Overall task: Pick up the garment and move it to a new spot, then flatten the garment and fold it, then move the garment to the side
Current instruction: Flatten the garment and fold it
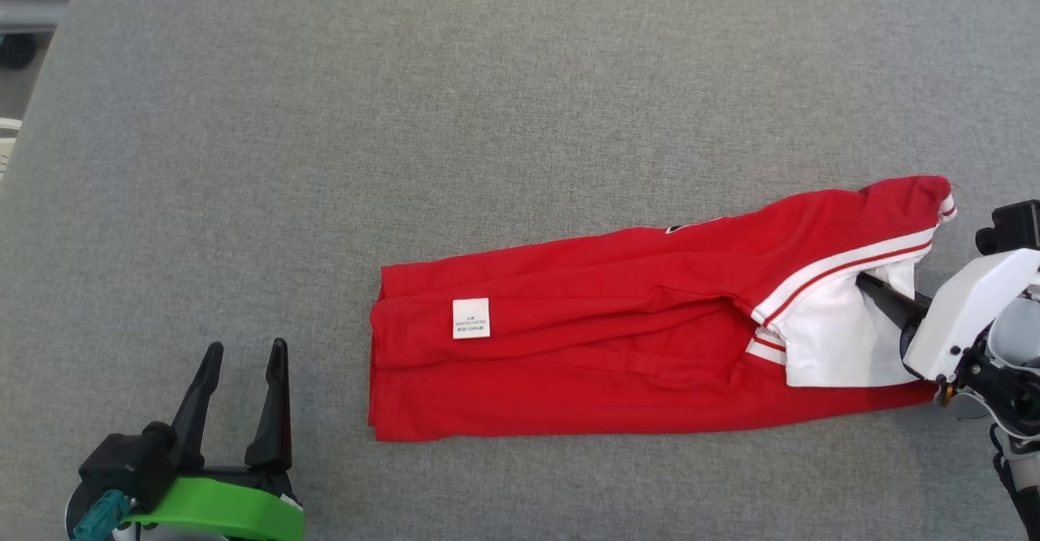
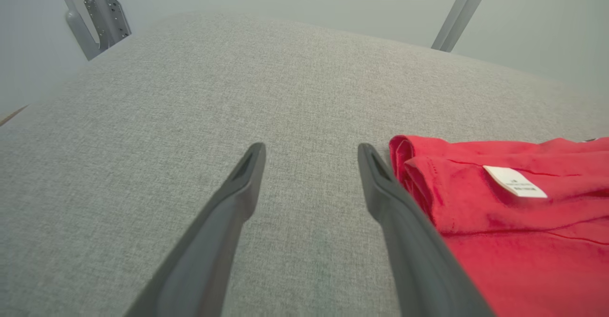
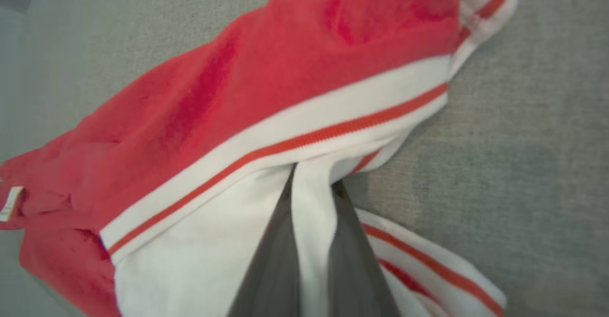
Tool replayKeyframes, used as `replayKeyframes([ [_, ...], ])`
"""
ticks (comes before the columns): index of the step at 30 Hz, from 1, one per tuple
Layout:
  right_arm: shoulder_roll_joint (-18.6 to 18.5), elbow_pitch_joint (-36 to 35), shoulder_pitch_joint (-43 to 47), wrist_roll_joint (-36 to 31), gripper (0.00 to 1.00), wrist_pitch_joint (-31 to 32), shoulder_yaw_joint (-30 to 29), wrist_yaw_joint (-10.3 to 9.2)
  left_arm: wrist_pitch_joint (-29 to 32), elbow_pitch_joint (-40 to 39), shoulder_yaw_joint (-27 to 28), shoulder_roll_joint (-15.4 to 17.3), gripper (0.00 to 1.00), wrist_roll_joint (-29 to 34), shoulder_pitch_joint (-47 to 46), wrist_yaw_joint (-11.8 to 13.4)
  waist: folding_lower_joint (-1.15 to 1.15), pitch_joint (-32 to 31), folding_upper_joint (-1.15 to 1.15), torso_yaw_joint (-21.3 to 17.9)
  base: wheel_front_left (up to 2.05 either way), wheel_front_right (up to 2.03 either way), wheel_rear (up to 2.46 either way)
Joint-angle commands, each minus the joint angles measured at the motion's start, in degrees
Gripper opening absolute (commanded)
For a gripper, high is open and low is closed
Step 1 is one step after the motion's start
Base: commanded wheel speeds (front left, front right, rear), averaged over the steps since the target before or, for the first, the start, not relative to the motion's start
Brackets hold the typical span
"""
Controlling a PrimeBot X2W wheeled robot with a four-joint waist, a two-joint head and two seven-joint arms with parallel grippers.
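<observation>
My right claw is closed on the garment. Its two fingers pinch a fold of the white panel just under the striped band. I take that spot to be chosen because it sits at the very end of the cloth, where one pull can draw the whole end to the right.

The garment lies on the grey worktop as a long, narrow red strip, already doubled along its length. It runs from the middle out towards my right side. The end with the small label points to my left and lies flat, while the end I hold is looser and a little bunched.

My left claw is open, its fingers spread wide, low at my left and near the label end. Its inner finger comes close beside the folded edge. It does not touch, and it holds nothing. I judge it waits there either to take that end or to pin it.

The cloth is not yet spread flat, so I reckon a pull to the right comes next. My pinch may have only the white layer, and pulling that alone could drag it out and spoil the stack.
</observation>
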Motion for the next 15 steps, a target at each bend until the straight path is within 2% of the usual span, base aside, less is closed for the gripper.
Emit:
replayKeyframes([
  [1, -0.3, 0.7, 1.1, 1.2, 0.00, -0.6, -0.9, 0.03, -0.3, 0.7, 0.6, -0.3, 1.00, 0.8, 0.8, -0.6, 0.00, -1.7, 0.40, -0.5, 0.00, 0.00, 0.00],
  [7, -3.0, 2.8, 4.8, 5.7, 0.00, -0.3, -9.5, 0.02, -0.2, 2.8, 3.3, -2.1, 1.00, 2.6, 2.5, -3.9, 0.00, -6.0, 0.40, -1.0, 0.00, 0.00, 0.00],
  [13, -5.2, 2.7, 7.7, 5.5, 0.00, 0.6, -20.6, 0.02, -0.2, 3.6, 3.5, -3.3, 1.00, 4.6, 2.7, -6.3, 0.00, -8.2, 0.40, -1.6, 0.00, 0.00, 0.00],
  [15, -5.1, 2.1, 8.0, 5.3, 0.00, 0.7, -21.8, 0.02, -0.2, 3.7, 3.4, -3.4, 1.00, 4.8, 2.6, -6.6, 0.00, -8.5, 0.40, -1.6, 0.00, 0.00, 0.00],
])
